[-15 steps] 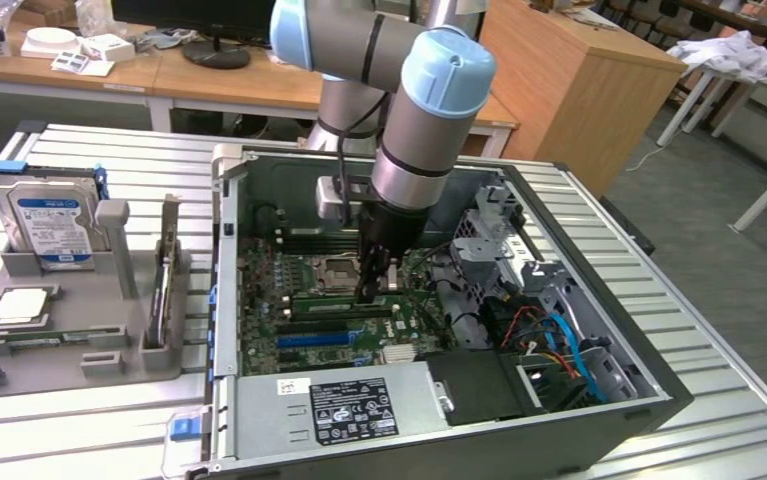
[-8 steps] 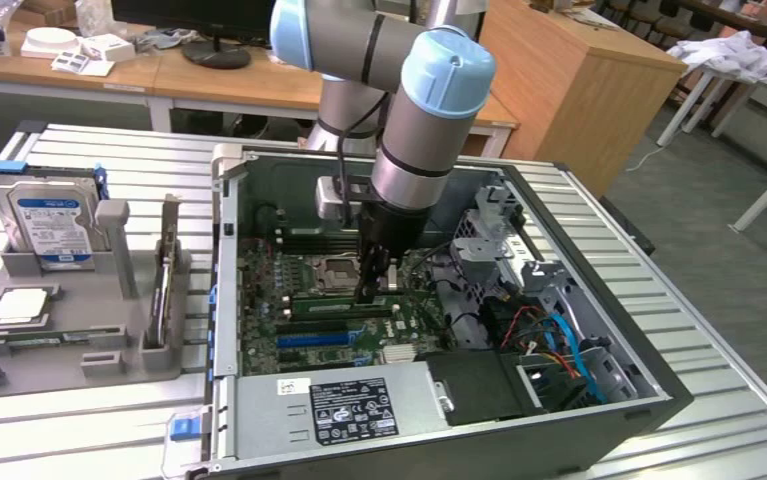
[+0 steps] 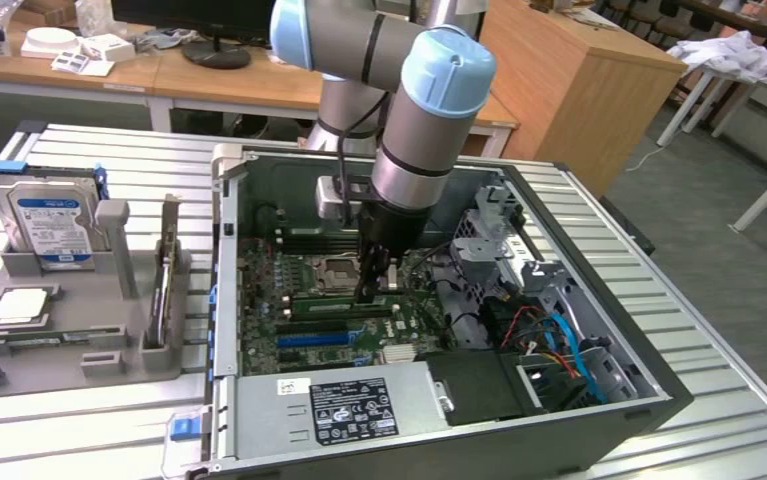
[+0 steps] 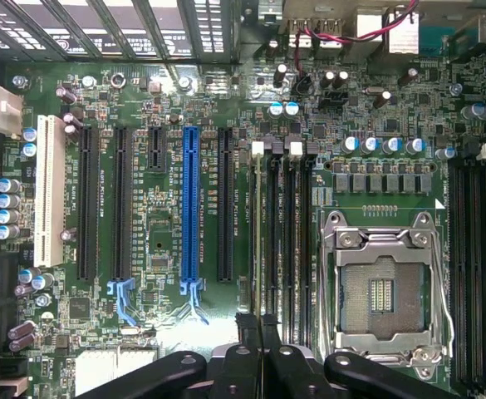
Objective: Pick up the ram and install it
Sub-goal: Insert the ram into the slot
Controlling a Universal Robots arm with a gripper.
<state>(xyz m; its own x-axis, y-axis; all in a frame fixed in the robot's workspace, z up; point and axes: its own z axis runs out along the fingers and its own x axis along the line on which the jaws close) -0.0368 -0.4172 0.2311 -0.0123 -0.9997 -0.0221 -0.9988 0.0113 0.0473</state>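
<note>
Four memory slots (image 4: 280, 249) lie right beneath us, just beside the open CPU socket (image 4: 382, 291). The gripper (image 4: 257, 328) hangs over them with its jaws pressed together, and we can see a green stick at their tips. The ram (image 3: 163, 275), as far as we can judge, is that thin stick standing on edge at the memory slot. That puts it inside the case, right at our fingertips. So the seating is what counts here. We want to stay over the slot and press the stick down with the jaws shut. We should press it at the middle of its upper edge, square, so it doesn't tilt. A crooked push would likely mean a crooked seat in the slot.
</note>
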